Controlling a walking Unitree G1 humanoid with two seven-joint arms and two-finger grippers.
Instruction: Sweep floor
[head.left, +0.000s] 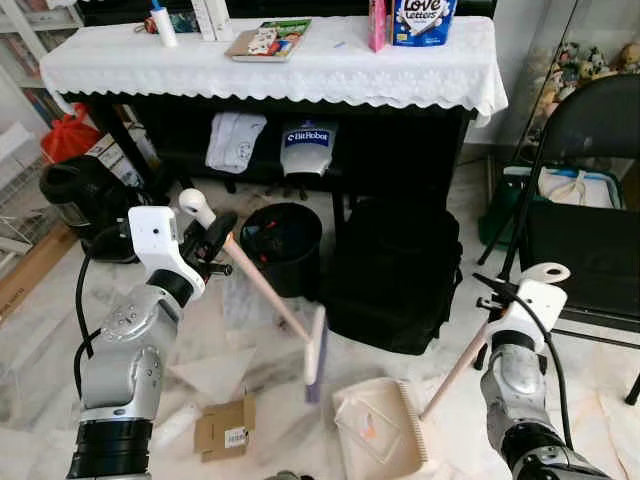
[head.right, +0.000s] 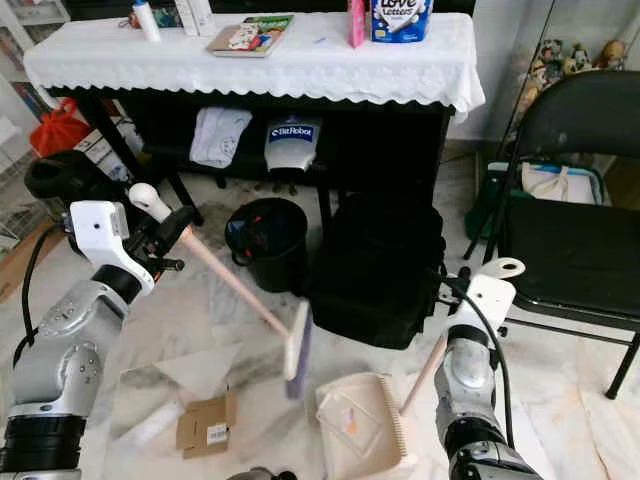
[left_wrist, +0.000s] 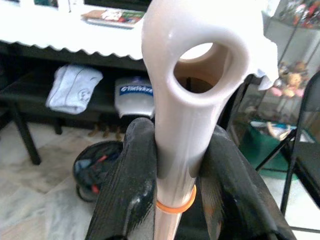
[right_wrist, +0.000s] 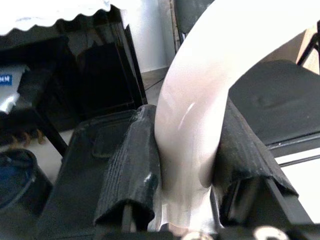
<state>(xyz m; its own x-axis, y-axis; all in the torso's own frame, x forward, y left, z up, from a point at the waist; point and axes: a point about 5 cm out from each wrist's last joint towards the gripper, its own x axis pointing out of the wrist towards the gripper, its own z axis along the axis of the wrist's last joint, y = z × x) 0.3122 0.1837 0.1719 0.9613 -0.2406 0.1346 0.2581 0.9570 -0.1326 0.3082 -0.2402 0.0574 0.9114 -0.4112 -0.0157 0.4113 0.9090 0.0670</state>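
My left gripper (head.left: 212, 243) is shut on the cream handle of a small broom (head.left: 268, 295), which slants down to its purple-bristled head (head.left: 314, 358) on the marble floor. The wrist view has the looped handle end (left_wrist: 192, 75) clamped between both black fingers (left_wrist: 131, 185). My right gripper (head.left: 497, 300) is shut on the handle of a cream dustpan (head.left: 380, 425), whose pan rests on the floor just right of the broom head. A flattened cardboard scrap (head.left: 225, 425) and a pale paper sheet (head.left: 215, 372) lie on the floor to the left.
A black bin (head.left: 282, 245) and a black bag (head.left: 392, 275) stand right behind the broom, under a black table with a white cloth (head.left: 270, 65). A black folding chair (head.left: 590, 220) is at the right. A black kettle-like pot (head.left: 75, 195) sits at the left.
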